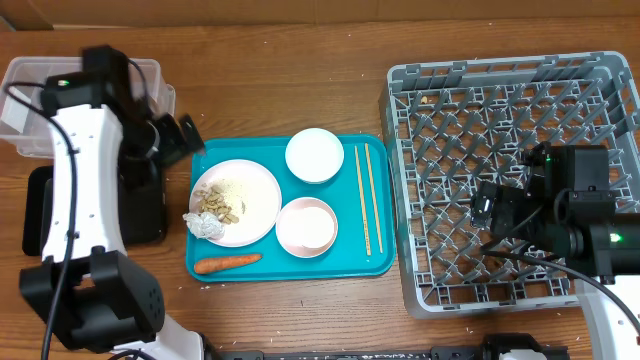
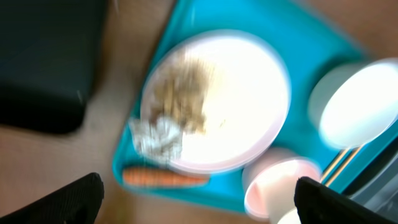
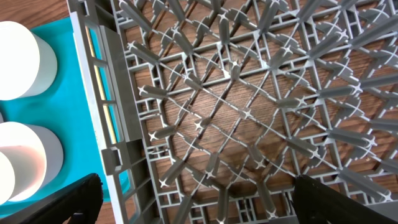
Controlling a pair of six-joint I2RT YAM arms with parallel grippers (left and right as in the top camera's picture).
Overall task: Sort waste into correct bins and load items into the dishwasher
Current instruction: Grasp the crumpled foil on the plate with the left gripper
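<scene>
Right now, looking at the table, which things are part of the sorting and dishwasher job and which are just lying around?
Part of the job: plate, food scraps, crumpled wad, carrot, upper bowl, lower bowl, chopsticks, dish rack, black bin, clear bin.

Just there: teal tray, wooden table.

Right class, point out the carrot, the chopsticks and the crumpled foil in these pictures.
carrot (image 1: 227,263), overhead view, middle of its length
chopsticks (image 1: 366,198), overhead view, midway along the pair
crumpled foil (image 1: 206,225), overhead view, centre of the wad
</scene>
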